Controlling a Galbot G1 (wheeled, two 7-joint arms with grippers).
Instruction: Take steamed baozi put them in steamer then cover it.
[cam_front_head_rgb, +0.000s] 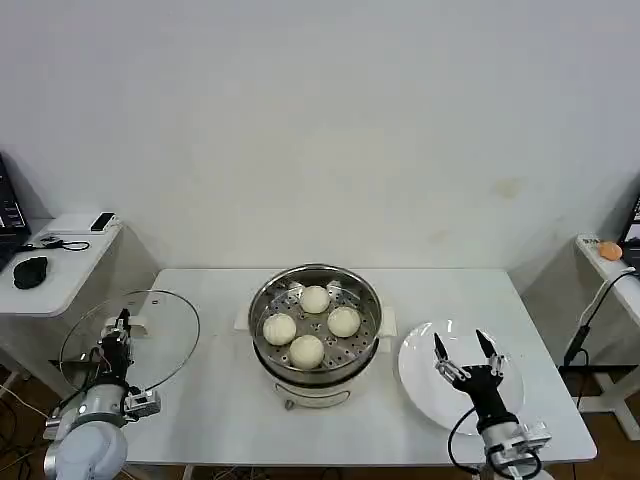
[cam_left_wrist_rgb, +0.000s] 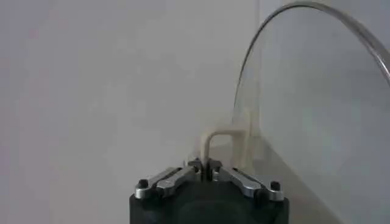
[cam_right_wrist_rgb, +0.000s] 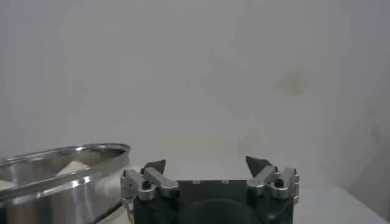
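At the left of the counter (cam_front_head_rgb: 210, 400) our left gripper (cam_front_head_rgb: 123, 322) has its jaws clenched on the white handle (cam_left_wrist_rgb: 226, 145) of the glass cover (cam_front_head_rgb: 150, 335), and the cover is tilted up on its edge, well apart from the steamer (cam_front_head_rgb: 315, 335). In the middle, all four baozi (cam_front_head_rgb: 313, 299) already lie on the perforated tray inside the steamer, so we judge the loading is finished and the covering step is now in hand. At the right, our right gripper (cam_front_head_rgb: 462, 347) hovers over the white plate (cam_front_head_rgb: 420, 385) with its jaws released and holding nothing; it seems to be waiting.

For the next move we think the left arm must carry the cover to the right, bring it level above the pot, centre its metal rim on the steamer rim, lower it, and only then let the handle go.
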